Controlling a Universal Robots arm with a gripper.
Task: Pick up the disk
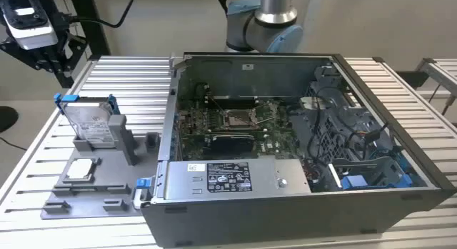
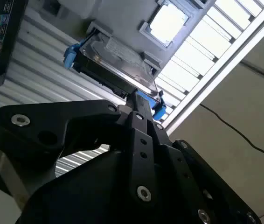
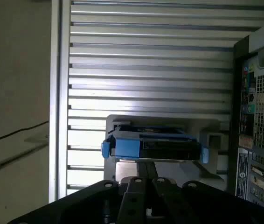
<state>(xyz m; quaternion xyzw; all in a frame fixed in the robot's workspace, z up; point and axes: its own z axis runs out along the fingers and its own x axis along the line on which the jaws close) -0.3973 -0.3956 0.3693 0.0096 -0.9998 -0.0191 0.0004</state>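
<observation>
The disk, silver-grey in its blue caddy, stood upright on edge in a grey holder at the exterior view's left, apart from the gripper. In both wrist views the disk lay just beyond the gripper, whose black fingers were drawn together with no gap seen between them and gripped nothing. In the exterior view the gripper hung in the upper left of the frame, above the disk. A small square chip lay flat on the grey fixture plate below the holder. The open computer case occupied the centre and right, on the slatted metal table.
</observation>
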